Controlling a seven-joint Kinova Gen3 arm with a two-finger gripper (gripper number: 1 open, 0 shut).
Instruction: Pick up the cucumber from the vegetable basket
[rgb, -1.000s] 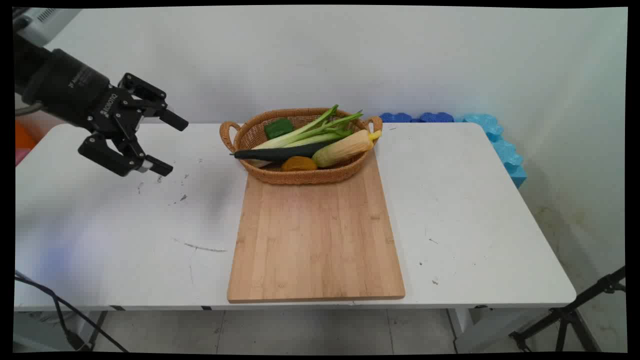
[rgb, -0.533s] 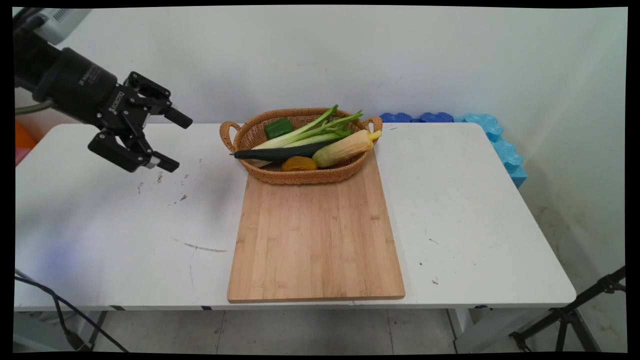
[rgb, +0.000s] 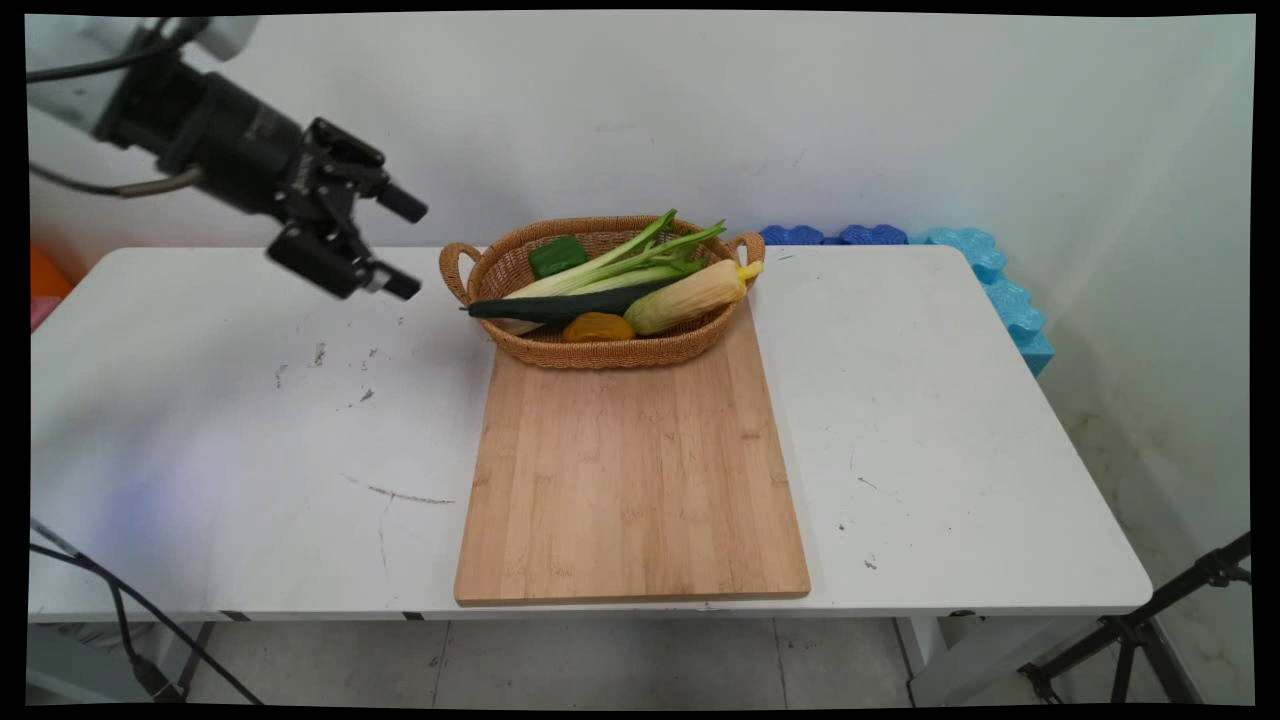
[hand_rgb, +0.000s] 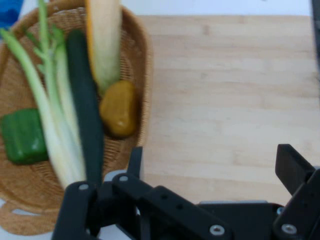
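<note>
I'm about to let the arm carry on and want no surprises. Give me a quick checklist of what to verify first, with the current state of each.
1. Gripper open: ok, fingers spread wide.
2. Gripper empty: ok, nothing between the fingers.
3. Gripper clear of the basket: ok, it hangs in the air left of the handle, apart from it.
4. Cucumber, corn, leek, green pepper and yellow piece inside the basket: ok.
5. Cutting board bare in front of the basket: ok.
6. Basket resting partly on the board: yes, its front part sits on the far end.
</note>
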